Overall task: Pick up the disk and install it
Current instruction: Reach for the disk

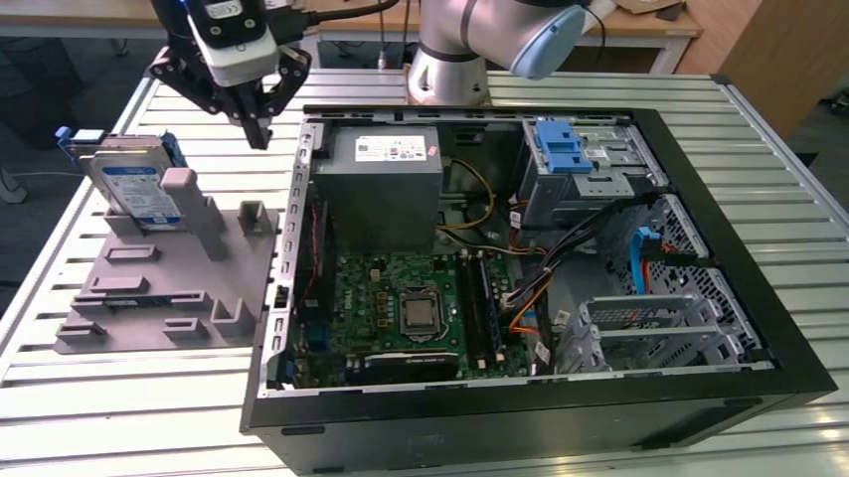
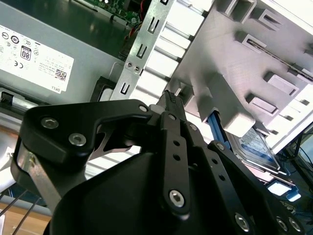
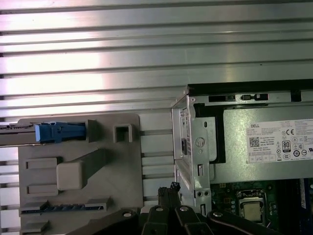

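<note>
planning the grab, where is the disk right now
The disk stands on edge in the grey holder, on the exterior view's left of the open computer case, the gripper hanging apart from it.

Exterior view looks down from above; both close wrist views share the grey fixture (image 3: 122, 171) (image 2: 230, 58).

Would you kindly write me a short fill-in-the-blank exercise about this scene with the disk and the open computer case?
1. The disk stands ____ in the grey holder.
2. The claw hangs between the holder and the computer case, holding ____.
3. The metal bay inside the case has a ____ latch.
Missing words: upright; nothing; blue.
</note>
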Available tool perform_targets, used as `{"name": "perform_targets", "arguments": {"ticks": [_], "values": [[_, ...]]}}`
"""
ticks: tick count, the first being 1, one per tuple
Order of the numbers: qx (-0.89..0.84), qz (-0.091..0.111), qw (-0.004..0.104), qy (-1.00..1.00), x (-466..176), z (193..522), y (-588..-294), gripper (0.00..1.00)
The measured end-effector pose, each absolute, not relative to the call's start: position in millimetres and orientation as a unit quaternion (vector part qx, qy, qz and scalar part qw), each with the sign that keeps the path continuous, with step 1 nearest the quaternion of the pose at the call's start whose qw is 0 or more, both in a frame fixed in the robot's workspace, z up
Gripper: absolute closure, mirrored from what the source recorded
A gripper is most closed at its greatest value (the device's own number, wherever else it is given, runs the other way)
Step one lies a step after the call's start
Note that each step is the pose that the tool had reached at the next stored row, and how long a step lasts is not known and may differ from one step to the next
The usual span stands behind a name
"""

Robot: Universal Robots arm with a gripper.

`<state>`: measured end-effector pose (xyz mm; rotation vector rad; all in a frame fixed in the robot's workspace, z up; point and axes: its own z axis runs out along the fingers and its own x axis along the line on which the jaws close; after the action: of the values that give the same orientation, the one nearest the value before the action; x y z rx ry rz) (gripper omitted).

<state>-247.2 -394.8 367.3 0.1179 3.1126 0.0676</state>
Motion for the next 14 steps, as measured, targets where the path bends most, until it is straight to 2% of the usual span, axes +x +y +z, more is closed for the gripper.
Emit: {"name": "perform_targets", "arguments": {"ticks": [14], "values": [[0.038, 0.022, 0.013, 0.999, -248.1, 364.8, -394.9, 0.89]]}}
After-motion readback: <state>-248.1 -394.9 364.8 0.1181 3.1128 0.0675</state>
